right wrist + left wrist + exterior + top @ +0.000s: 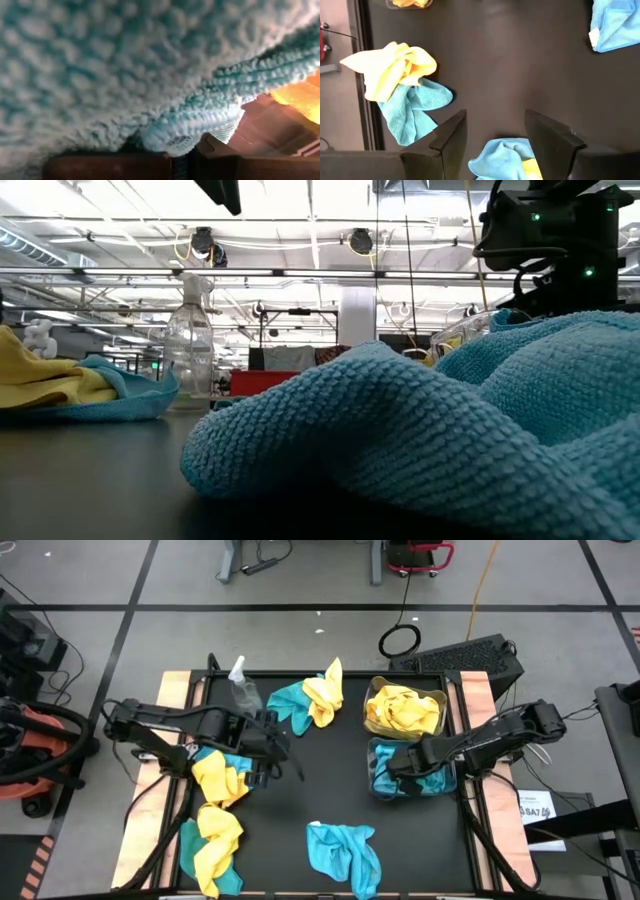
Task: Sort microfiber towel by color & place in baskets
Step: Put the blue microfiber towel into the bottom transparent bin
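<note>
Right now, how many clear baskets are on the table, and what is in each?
2, both at the table's right side. The far basket holds yellow towels. The near basket holds teal towels, partly hidden by the right end effector; more cloths may lie underneath.

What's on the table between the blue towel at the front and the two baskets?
Nothing: in the high view, bare black table separates the blue towel from the baskets.

We look past the left end effector [495,135], its two dark fingers [451,135] spread apart above the dark tabletop [520,65]. A yellow-and-teal towel bundle [400,85] lies aside; a teal towel [502,160] shows between the fingers; another teal towel [615,25] lies well apart.
</note>
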Controlling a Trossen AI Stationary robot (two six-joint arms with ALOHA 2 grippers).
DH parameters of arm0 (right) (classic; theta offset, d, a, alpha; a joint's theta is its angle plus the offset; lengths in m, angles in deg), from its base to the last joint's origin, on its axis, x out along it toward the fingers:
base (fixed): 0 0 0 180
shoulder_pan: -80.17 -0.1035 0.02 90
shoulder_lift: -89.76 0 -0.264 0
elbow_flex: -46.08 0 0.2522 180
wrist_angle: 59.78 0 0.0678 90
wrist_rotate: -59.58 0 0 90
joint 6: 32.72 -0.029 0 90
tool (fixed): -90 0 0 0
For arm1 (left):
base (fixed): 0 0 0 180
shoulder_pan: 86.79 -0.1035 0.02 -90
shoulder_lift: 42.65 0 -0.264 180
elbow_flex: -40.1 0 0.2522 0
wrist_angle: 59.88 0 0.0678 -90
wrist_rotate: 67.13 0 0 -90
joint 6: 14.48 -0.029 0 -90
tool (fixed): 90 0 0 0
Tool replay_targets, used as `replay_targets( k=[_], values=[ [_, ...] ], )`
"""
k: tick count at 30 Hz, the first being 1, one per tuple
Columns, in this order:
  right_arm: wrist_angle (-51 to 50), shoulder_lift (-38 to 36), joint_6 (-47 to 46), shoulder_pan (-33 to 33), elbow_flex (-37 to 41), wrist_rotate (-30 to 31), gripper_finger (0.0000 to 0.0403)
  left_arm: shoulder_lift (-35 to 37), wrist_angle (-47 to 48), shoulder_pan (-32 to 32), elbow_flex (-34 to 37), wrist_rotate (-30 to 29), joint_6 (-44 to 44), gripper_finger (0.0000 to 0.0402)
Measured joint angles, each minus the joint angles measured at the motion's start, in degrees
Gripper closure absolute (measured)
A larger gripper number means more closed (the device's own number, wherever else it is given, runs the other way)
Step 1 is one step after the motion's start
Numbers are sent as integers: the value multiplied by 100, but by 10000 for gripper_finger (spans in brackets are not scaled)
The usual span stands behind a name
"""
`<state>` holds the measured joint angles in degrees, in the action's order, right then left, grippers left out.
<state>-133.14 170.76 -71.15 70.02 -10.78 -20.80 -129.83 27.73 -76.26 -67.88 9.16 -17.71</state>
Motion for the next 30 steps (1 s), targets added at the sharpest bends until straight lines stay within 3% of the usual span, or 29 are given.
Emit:
replay_targets(
  k=[6, 20, 30],
  values=[
    [-230, -429, -156, 1, 11, -68, 371, 103, 23, 312, 0, -160, 145, 198],
    [-859, -1811, -421, -2, -893, -95, 223, 103, 75, 524, 0, -160, 151, 198],
    [-588, -2272, 80, -9, -1559, 272, 193, 103, 146, 526, 275, -44, 205, 198]
  ],
)
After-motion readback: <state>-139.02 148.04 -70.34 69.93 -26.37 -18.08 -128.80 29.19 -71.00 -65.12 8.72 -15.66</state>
